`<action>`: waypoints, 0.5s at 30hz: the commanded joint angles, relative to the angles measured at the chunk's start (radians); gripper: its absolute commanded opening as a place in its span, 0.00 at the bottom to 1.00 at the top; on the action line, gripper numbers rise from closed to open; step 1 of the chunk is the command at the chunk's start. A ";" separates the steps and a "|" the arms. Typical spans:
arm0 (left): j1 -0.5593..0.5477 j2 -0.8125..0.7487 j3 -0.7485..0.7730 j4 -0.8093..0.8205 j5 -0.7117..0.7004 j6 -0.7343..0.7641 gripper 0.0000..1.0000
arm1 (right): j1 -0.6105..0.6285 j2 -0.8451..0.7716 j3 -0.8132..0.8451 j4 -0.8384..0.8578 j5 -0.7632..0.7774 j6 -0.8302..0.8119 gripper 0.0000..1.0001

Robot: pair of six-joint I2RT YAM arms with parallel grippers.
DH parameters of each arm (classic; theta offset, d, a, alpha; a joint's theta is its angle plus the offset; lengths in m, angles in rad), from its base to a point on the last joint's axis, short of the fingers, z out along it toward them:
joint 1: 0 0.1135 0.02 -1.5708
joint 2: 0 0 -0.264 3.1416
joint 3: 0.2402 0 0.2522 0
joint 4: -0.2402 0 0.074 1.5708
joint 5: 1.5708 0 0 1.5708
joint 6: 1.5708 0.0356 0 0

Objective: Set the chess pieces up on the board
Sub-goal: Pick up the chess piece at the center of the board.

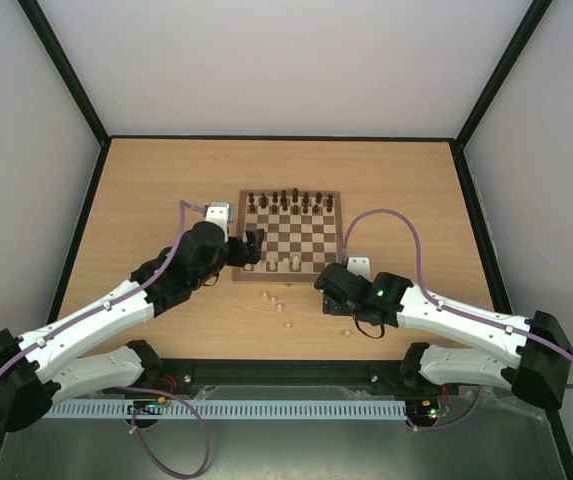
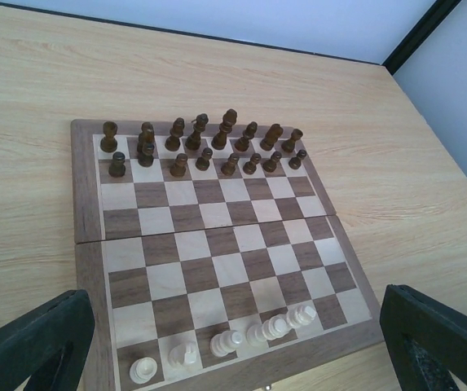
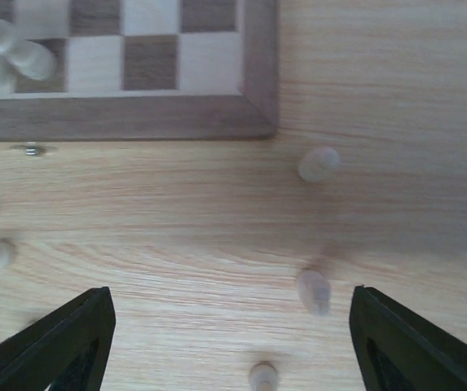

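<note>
The board (image 1: 291,238) lay flat in the middle of the worktop (image 1: 166,180), nearer the far edge than the arm bases. Broad bare wood ran to its left, right and in front of it, and a narrower strip ran behind. The worktop was pale wood grain, shut in by plain white walls (image 1: 286,60) with black frame posts (image 1: 67,72) rising from the far corners. The left jaws hung over the board's near-left edge, spread as wide as they went with nothing in them. Their black fingers (image 2: 29,342) sat low at either side of the left wrist view, with the whole board open between them. The right jaws hovered just off the board's near-right corner, also wide apart and gripping nothing, with one finger (image 3: 62,342) showing at each lower corner of the right wrist view. One blurred cream piece (image 3: 313,289) lay on the bare wood in the span between them, touching neither. The dark pieces (image 2: 225,130) stood upright along the two far rows, about sixteen of them. Of the chess pieces (image 2: 275,326), five stood along the nearest row. At least six more loose ones (image 1: 274,298) were scattered on the worktop in front of the board, apart from each other.
</note>
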 commanded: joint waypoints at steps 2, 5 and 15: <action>0.007 -0.010 -0.004 0.019 0.000 -0.004 0.99 | 0.004 -0.038 -0.107 -0.094 0.043 0.148 0.76; 0.007 -0.029 -0.006 0.016 -0.011 -0.001 0.99 | 0.004 -0.050 -0.148 -0.096 0.031 0.181 0.71; 0.008 -0.039 -0.002 0.006 -0.015 0.001 0.99 | 0.004 -0.043 -0.154 -0.089 0.045 0.185 0.53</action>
